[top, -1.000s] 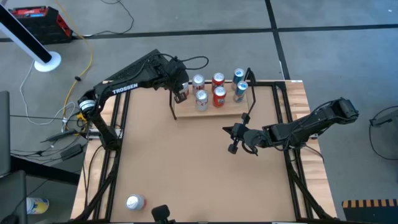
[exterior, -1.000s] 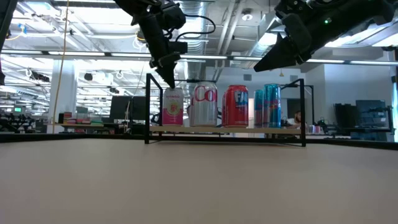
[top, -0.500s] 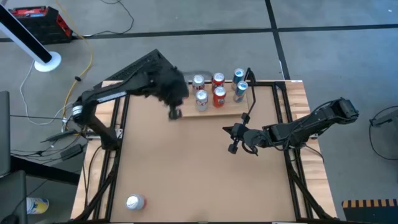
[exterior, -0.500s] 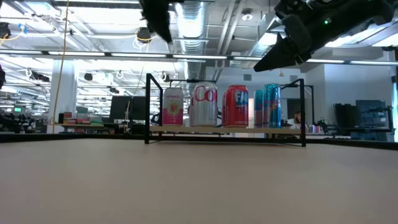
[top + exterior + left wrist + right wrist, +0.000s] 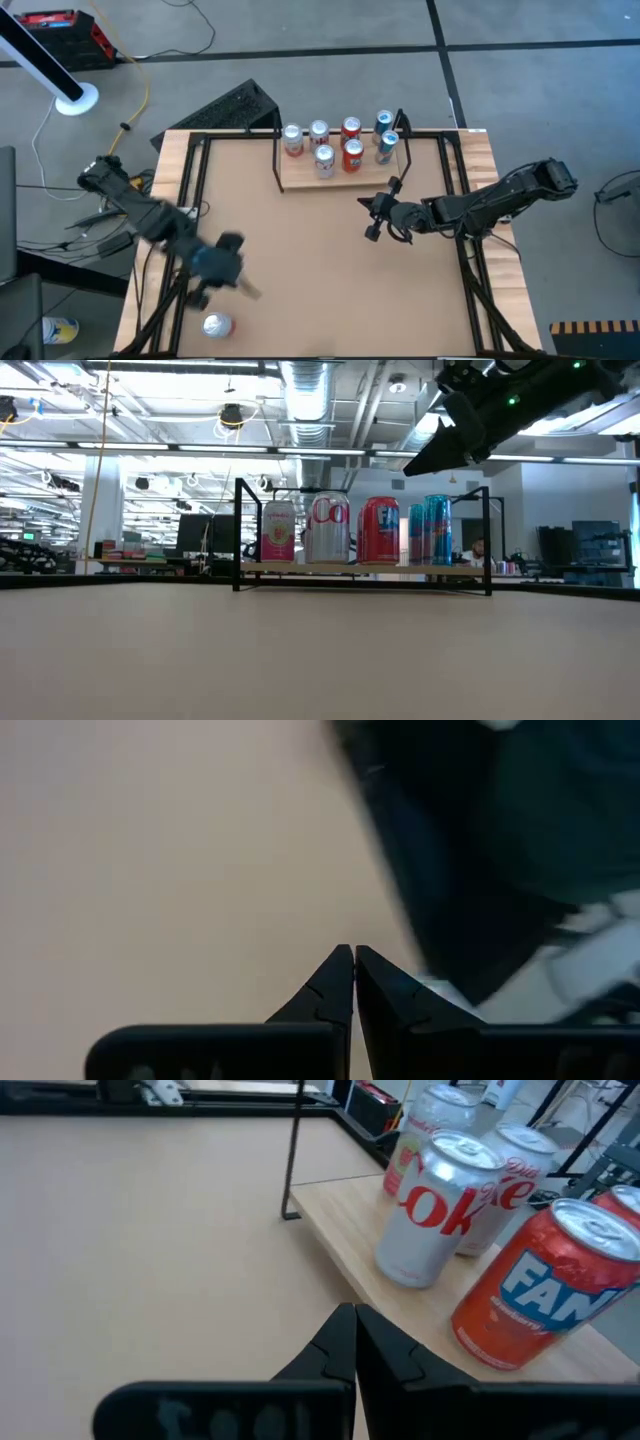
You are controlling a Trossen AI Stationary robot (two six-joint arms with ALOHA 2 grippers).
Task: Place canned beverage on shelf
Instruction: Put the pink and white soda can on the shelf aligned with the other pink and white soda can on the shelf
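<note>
At the table's near edge, about seven o'clock in the high view, a silver can point(image 5: 217, 325) stands alone on the tabletop point(image 5: 300, 260). Just beyond it the left gripper point(image 5: 232, 282) is a blur, its fingers point(image 5: 340, 988) pressed together on nothing. From there wide bare board runs to the right gripper point(image 5: 375, 218) near three o'clock, also pinched shut and empty, hanging just short of the shelf point(image 5: 335, 178). The shelf lies at twelve o'clock against the far edge, carrying seven cans: a pink one point(image 5: 278, 531), two silver cola cans point(image 5: 440, 1205), two red point(image 5: 379, 531) and two blue point(image 5: 432, 529), partly hiding each other.
</note>
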